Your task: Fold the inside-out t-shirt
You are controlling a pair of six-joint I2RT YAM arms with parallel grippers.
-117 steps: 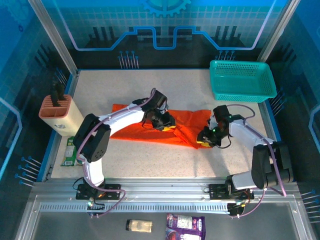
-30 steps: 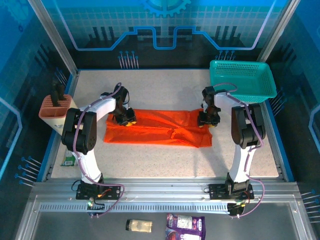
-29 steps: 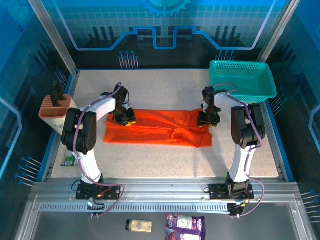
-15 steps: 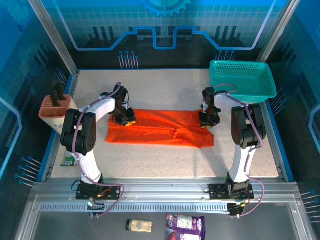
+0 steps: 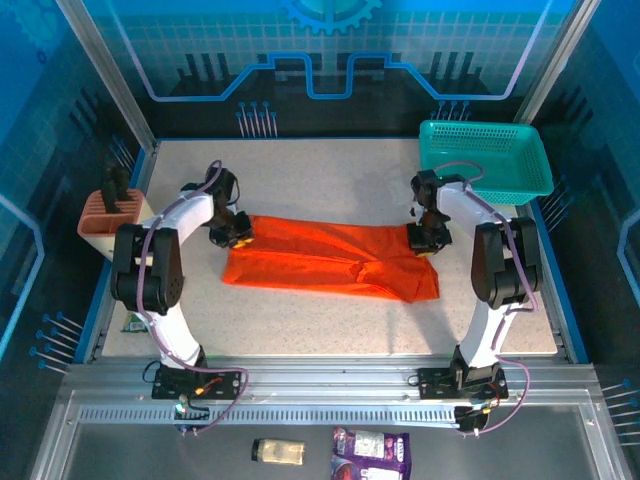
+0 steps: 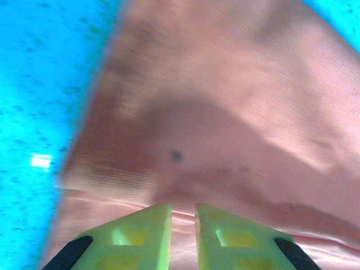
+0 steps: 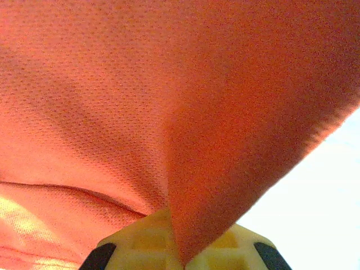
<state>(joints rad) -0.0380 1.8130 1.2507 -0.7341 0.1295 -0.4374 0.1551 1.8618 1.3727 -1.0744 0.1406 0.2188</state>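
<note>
**Top view.** The t-shirt (image 5: 330,260) lies on the table (image 5: 330,180) as a long flat band running left to right, with its right end wider than its left. My left gripper (image 5: 232,232) sits on the far left corner of the band. My right gripper (image 5: 425,240) sits on the far right corner, near the basket (image 5: 485,160) but not touching it. Step in hand, as I judge it: only the far right corner is taken, and my left gripper is still closing, for a lengthwise fold.

**Left wrist view.** The fingers of my left gripper (image 6: 183,211) stand almost together, with only a narrow slot between them. The t-shirt (image 6: 225,112) lies loose beneath the tips, and cloth shows in the slot. I read this as not yet a pinch on the edge. The table (image 6: 34,84) shows at the left, beside the cloth edge.

**Right wrist view.** My right gripper (image 7: 174,225) is clamped on the t-shirt (image 7: 140,84). A sharp ridge of cloth rises straight out of the closed tips. A patch of table (image 7: 315,185) shows at the lower right.

**Next move, as a judgement.**
1. Lift both corners together and level.
2. Carry the far edge toward the near edge, with both arms at one pace.
3. Hold the band taut between the grippers so it does not sag or bunch.

Caution: the left pinch looks shallow and may slip under tension.
</note>
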